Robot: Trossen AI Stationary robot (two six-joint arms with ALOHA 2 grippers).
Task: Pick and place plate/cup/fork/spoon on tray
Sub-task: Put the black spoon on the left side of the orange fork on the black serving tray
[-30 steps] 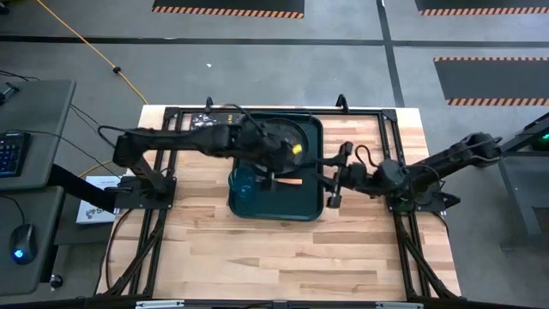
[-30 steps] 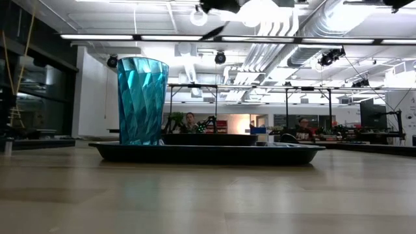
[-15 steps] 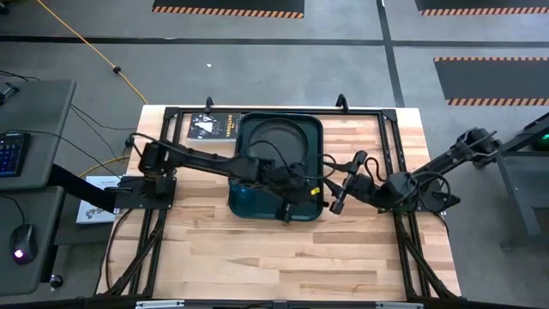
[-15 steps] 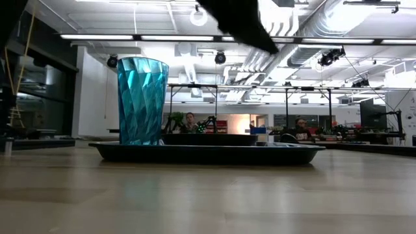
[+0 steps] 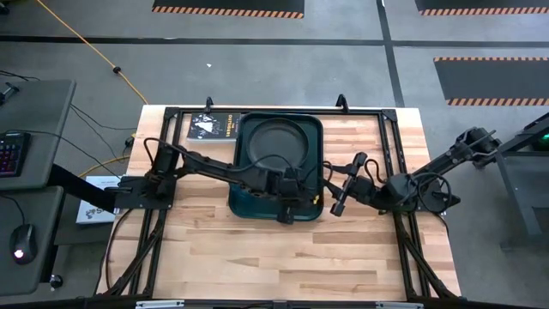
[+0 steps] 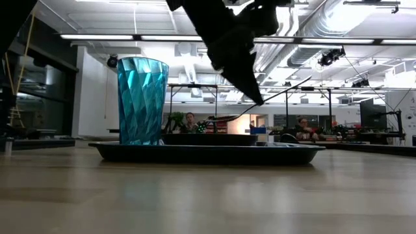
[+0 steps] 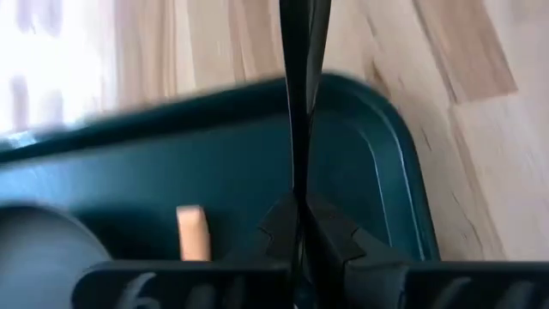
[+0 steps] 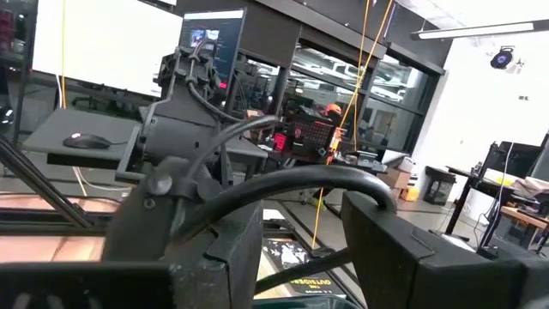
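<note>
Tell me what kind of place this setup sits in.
Probably an open robotics lab or workshop: exposed ceiling ducts overhead, other black-framed workbenches with seated people behind, and striped hazard tape on the grey floor around the wooden table.

A black printed book [image 5: 213, 125] lies on the wooden table [image 5: 257, 257] at its far edge. A keyboard [image 5: 7, 154] and mouse [image 5: 21, 248] rest on a grey desk [image 5: 34, 112] alongside. A yellow cable [image 5: 94, 47] crosses the floor.

I see a pale, matt wood-plank worktop [image 5: 257, 249], a smooth, glossy dark green plastic tray [image 7: 377, 172], and a faceted translucent teal plastic cup [image 6: 140, 101].
</note>
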